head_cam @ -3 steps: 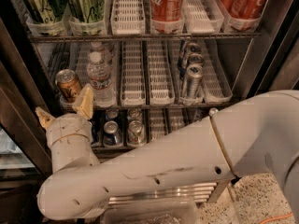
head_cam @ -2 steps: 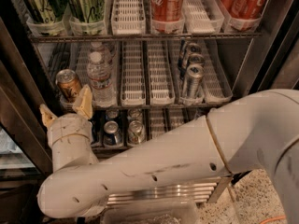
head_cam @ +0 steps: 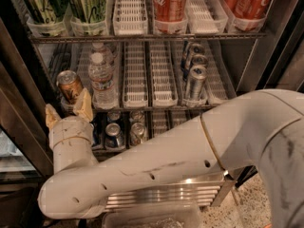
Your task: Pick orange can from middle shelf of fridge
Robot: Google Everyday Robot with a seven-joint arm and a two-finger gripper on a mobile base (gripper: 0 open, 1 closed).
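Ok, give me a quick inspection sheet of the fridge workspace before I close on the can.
Surface: middle shelf, wire rack with white lane trays, inside the fridge.
Job's things: orange can upright at the shelf's left front, not gripped.
Clutter: water bottles close beside the can; slim silver cans further right; green cans and red cans on the rack above.
Grippers: gripper open, just below and in front of the can.
Cables: nothing seen.
Surroundings: speckled floor at lower right.
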